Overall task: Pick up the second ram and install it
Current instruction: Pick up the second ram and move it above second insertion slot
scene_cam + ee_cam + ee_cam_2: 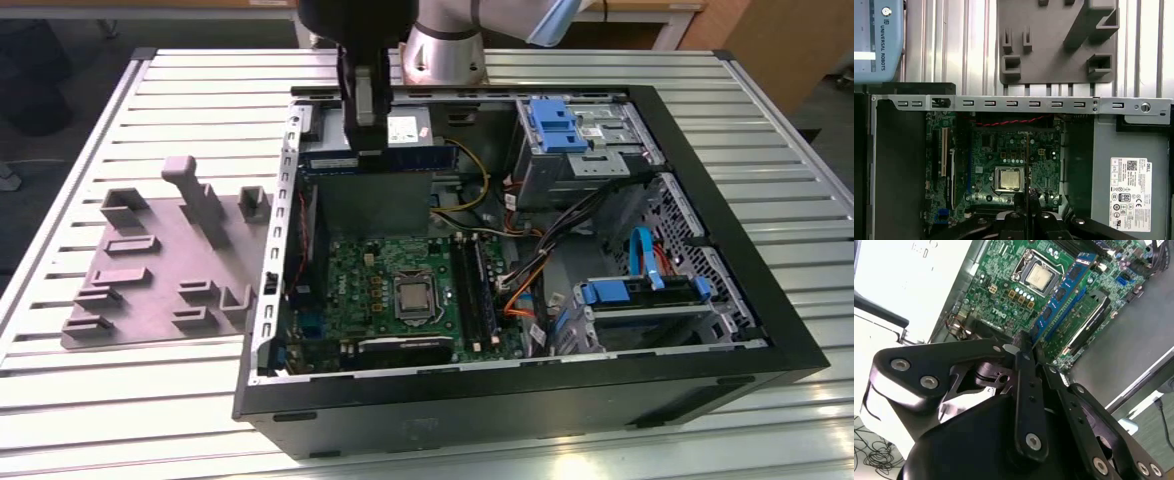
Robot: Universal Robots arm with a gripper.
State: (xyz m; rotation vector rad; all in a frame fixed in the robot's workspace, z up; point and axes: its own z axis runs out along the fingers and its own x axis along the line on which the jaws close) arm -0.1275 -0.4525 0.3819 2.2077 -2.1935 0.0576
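Gripper (pixel 1026 352) jaws narrow, clamped on second ram (pixel 1064 290). I see it above the case (pixel 534 400), near its power-supply corner. White printed sticker (pixel 1130 187) on power supply (pixel 1104 145).

Exterior view: even overhead light, soft shadows. Ribbed table (pixel 200 75) reflects bright; case (pixel 534 400) interior darker, motherboard (pixel 387 270) readable. Second wrist view: pale panel (pixel 884 285) blown out white, gripper (pixel 1026 345) near-black, the second ram (pixel 1066 282) evenly lit. First wrist view: streaky glare on table slats.
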